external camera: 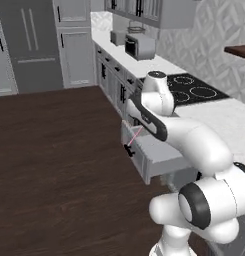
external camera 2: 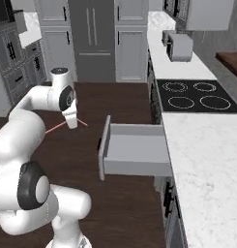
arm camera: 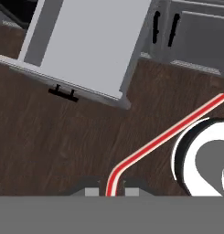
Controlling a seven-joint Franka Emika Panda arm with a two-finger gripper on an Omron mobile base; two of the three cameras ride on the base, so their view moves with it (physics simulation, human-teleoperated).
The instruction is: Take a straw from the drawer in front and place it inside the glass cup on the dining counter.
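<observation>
Fingers (arm camera: 109, 192) pinching straw (arm camera: 168, 135) at bottom centre of hand view; straw runs to upper right. Drawer (arm camera: 86, 41) open, upper left, over dark floor (arm camera: 49, 141).

Arm folded: upper link rises from base, elbow bent, forearm reaching forward with wrist turned downward. Gripper (external camera 2: 71, 122) hangs below the wrist, above floor level; in hand view its fingertips (arm camera: 89, 192) sit close together. Jaws closed, clamped on the straw (arm camera: 164, 137), which angles out sideways.
</observation>
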